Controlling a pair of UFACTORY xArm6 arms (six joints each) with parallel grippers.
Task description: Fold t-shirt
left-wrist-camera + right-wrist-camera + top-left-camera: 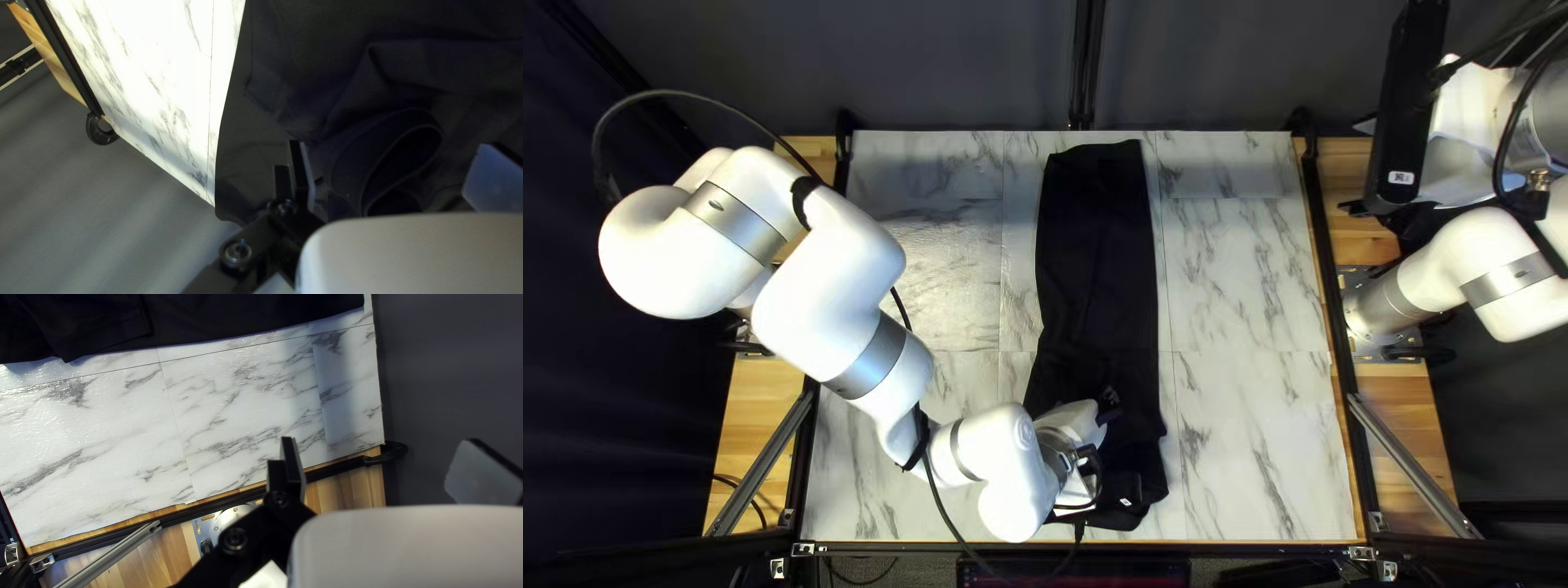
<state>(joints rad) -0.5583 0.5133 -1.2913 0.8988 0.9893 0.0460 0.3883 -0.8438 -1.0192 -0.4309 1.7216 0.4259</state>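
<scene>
Near the table's front edge, the left gripper (1084, 423), on the left arm (839, 283) that reaches in from the left, hangs over the near end of a black t-shirt (1098, 261); in its own wrist view the left gripper (396, 177) has its fingers spread wide, with a raised, curling loop of cloth (403, 158) between them – neither side pinches it.

The t-shirt lies on the marble-patterned table (1263, 436), about at the tabletop's middle; it forms a long, narrow strip running from the near part almost to the far edge; its near end is rumpled, while the farther stretch is flatter, with a fairly straight end.

Farther back, beyond the table's right edge, is the right gripper (1388, 215), held above the wooden strip (1345, 185) there; its fingers are also wide apart and hold nothing; its wrist view shows bare marble between it and the t-shirt's long side.

Farthest away – behind the far edge – hangs a dark curtain (1198, 65).
</scene>
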